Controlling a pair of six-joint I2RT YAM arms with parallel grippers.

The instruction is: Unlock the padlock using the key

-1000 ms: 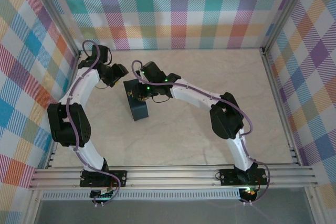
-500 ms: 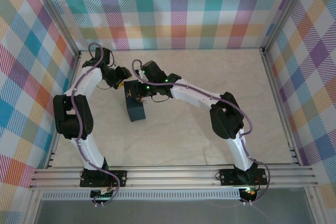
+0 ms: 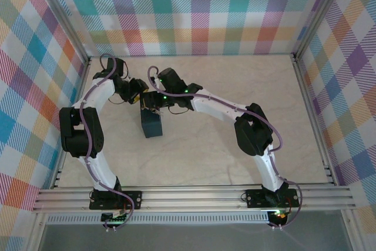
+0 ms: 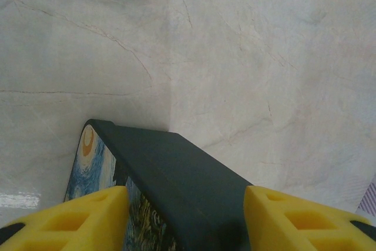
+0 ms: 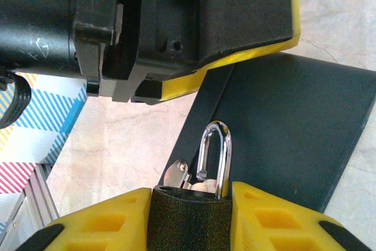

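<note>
1. The right gripper (image 5: 189, 230) is clamped on the padlock (image 5: 187, 216). The black body sits squeezed between the two yellow fingers (image 5: 100, 224), touching both.
2. The padlock's silver shackle (image 5: 215, 157) stands clear of the fingertips, pointing away from the wrist.
3. A thin greyish sliver that looks to be the box's clasp lies at the foot of the shackle, on its left in the right wrist view. It touches the top of the padlock body. I cannot tell whether the key is seated in the lock.
4. Just past the shackle is the dark blue box (image 3: 151, 125). It stands on edge on the worktop (image 3: 235, 157), left of centre and nearer the far edge than the near one.
5. The left gripper (image 4: 185, 218) straddles the far upper end of the box. The box fills the gap between its yellow fingers (image 4: 70, 218), so they appear closed on it.
6. In the right wrist view the left gripper's black housing sits near the shackle tip without touching it.
</note>
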